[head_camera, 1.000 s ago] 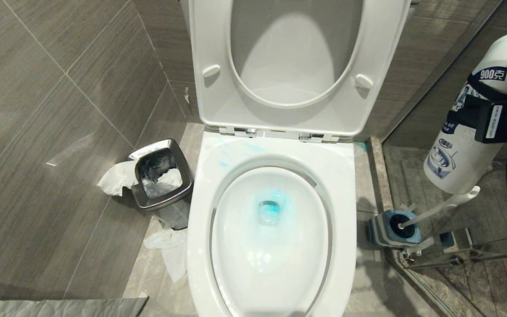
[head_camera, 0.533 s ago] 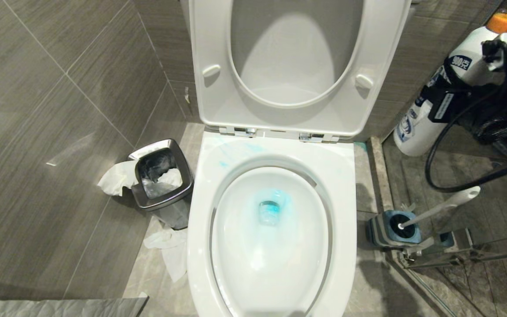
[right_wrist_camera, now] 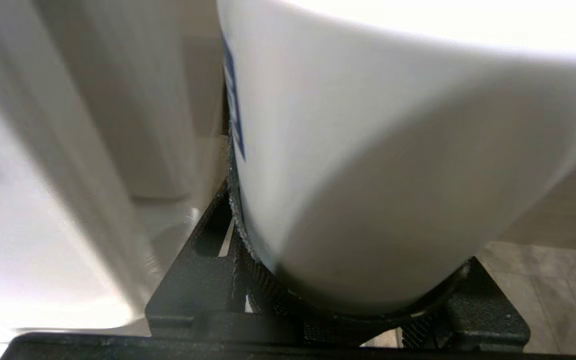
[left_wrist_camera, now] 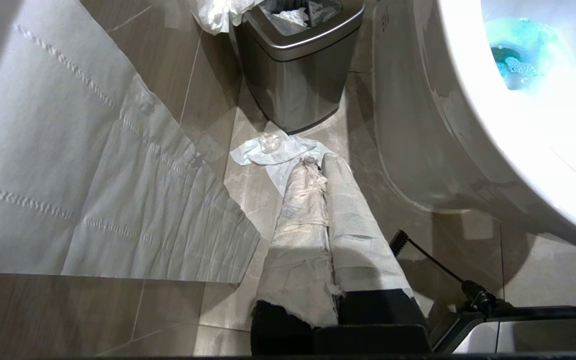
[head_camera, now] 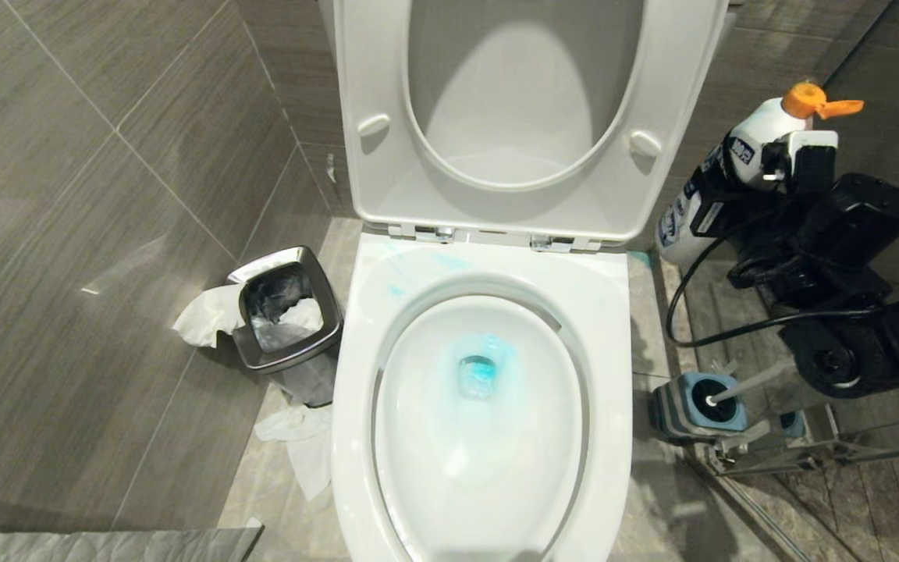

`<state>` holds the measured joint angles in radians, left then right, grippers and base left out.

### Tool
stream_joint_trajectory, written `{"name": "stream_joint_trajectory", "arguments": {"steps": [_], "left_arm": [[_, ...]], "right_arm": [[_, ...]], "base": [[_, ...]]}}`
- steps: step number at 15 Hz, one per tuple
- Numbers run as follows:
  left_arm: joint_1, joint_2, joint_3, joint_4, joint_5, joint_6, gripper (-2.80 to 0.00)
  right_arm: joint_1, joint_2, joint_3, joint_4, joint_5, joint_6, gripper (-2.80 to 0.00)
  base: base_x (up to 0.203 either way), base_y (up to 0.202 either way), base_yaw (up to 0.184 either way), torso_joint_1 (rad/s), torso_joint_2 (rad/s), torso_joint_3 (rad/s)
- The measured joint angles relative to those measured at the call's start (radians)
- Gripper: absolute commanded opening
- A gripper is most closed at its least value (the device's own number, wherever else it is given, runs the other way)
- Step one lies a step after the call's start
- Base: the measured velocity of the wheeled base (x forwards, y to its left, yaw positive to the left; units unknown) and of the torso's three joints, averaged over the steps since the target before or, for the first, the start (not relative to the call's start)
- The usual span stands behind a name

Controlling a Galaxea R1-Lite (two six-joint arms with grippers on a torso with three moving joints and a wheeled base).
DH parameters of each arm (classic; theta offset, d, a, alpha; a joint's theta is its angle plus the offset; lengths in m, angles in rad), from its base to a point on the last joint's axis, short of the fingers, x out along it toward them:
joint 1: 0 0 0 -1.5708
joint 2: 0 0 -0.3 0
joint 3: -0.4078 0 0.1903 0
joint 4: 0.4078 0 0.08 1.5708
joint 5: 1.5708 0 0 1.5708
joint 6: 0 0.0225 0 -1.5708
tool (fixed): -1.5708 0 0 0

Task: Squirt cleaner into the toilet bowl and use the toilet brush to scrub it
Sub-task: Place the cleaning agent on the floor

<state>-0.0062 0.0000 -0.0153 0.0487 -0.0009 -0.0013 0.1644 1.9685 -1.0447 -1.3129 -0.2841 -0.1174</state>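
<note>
We cannot see the toilet brush (head_camera: 746,384) head, sunk in its blue-and-grey holder (head_camera: 687,406), and the right arm hides its handle tip. The right gripper (head_camera: 719,199) covers the cleaner (head_camera: 754,133) label. The head view's lower edge cuts off the toilet bowl (head_camera: 613,437) front.

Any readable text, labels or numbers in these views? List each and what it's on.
Nothing is legible.
Cleaner bottle, held by the right gripper beside the raised toilet lid: dark patch with white characters on the shoulder, too small to read.
Same bottle, lower body: blue label print, blurred in head and right wrist views.
Toilet bowl, steel bin, brush holder: no text visible.
</note>
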Motion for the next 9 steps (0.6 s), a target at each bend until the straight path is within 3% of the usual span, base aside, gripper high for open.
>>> {"name": "stream_joint_trajectory", "arguments": {"steps": [3, 9], "left_arm": [[0.0, 0.0, 0.0, 0.0, 0.0, 0.0, -2.8], [0.0, 0.0, 0.0, 0.0, 0.0, 0.0, -2.8]], "right_arm": [[-0.013, 0.111, -0.016, -0.182, 0.036, -0.028, -2.8], [-0.027, 0.219, -0.009, -0.21, 0.041, -0.037, -2.8]], "base": [[0.0, 0.0, 0.0, 0.0, 0.0, 0.0], [0.0, 0.0, 0.0, 0.0, 0.0, 0.0]]}}
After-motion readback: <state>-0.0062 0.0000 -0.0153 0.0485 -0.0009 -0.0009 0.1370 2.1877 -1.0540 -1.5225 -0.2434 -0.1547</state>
